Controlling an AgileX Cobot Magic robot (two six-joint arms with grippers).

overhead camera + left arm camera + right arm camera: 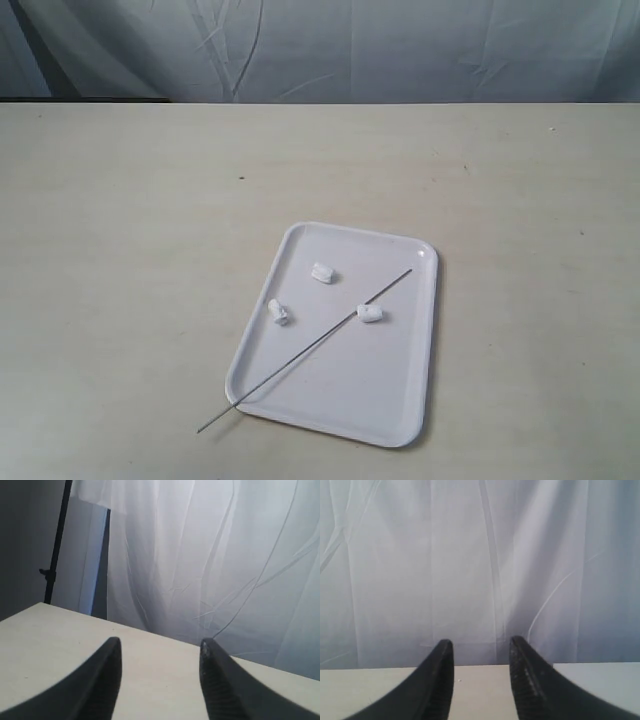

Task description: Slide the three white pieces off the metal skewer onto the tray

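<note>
The white tray (400,400) lies on the table in the exterior view, in front of centre. Three white pieces rest loose on it: one (322,271) toward the far side, one (278,312) near the left rim, one (371,314) beside the skewer. The metal skewer (300,358) lies diagonally across the tray, its near end poking past the front left corner onto the table. Neither arm appears in the exterior view. My left gripper (160,647) is open over bare table, with nothing between its fingers. My right gripper (481,645) is also open and empty, facing the curtain.
A pale curtain (320,50) hangs behind the table's far edge. A dark stand (55,545) shows at the curtain's side in the left wrist view. Bare table (120,250) surrounds the tray.
</note>
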